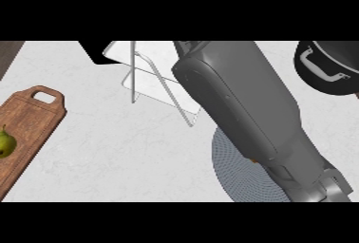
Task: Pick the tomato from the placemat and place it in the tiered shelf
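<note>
A grey forearm (245, 109) stretched from the lower right corner up across the round grey placemat (235, 173) to the clear tiered shelf (151, 78) at the top; it came in from the right, so it was probably the right arm, but its hand was hidden, so whether it was clenched or released could not be told. The tomato showed nowhere, neither on the visible part of the placemat nor on the shelf. Left of the shelf lay a wooden cutting board (28, 128) with a green pear (5, 142); to its right stood a black pot (329, 66).
</note>
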Available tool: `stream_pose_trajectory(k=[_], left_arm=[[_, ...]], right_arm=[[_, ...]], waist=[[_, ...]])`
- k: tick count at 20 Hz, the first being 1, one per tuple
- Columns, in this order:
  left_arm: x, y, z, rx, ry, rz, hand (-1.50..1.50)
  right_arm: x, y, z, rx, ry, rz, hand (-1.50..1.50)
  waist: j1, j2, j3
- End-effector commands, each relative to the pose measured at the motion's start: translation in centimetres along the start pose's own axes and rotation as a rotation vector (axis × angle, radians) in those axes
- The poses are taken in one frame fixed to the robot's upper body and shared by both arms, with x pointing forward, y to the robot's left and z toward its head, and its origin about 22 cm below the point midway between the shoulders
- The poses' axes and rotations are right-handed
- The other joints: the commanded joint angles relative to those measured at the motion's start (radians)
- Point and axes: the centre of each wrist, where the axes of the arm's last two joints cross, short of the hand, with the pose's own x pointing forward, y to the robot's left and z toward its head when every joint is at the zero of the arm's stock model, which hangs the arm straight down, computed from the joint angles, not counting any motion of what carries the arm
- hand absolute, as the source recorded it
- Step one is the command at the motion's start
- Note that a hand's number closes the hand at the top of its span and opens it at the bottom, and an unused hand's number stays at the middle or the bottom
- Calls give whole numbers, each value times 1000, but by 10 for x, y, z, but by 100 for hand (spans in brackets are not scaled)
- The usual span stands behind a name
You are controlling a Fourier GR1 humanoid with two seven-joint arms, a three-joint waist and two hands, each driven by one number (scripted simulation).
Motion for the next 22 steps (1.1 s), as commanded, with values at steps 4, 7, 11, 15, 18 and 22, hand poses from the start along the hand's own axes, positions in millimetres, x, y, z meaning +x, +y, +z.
stream_pose_trajectory(k=[4,7,11,15,18,22], left_arm=[[106,-27,-17,-153,-470,-1,0],[103,-31,-18,-158,-464,-9,0],[107,-30,-17,-164,-475,-21,0],[102,-30,-17,-150,-462,-8,0],[105,-27,-17,-140,-468,-1,0],[104,-28,-18,-152,-464,-4,0]], right_arm=[[3,2,-12,4,74,4,150],[5,2,-13,4,62,6,150],[14,-1,-17,2,59,27,150],[16,-12,-23,-26,104,-36,150],[18,-22,-26,-65,132,-140,-150],[10,-27,-32,-96,144,-253,-150]], waist=[[-22,6,-14],[-25,4,-14],[-17,7,-15],[-25,-1,-12],[-30,1,-12],[-28,5,-11]])
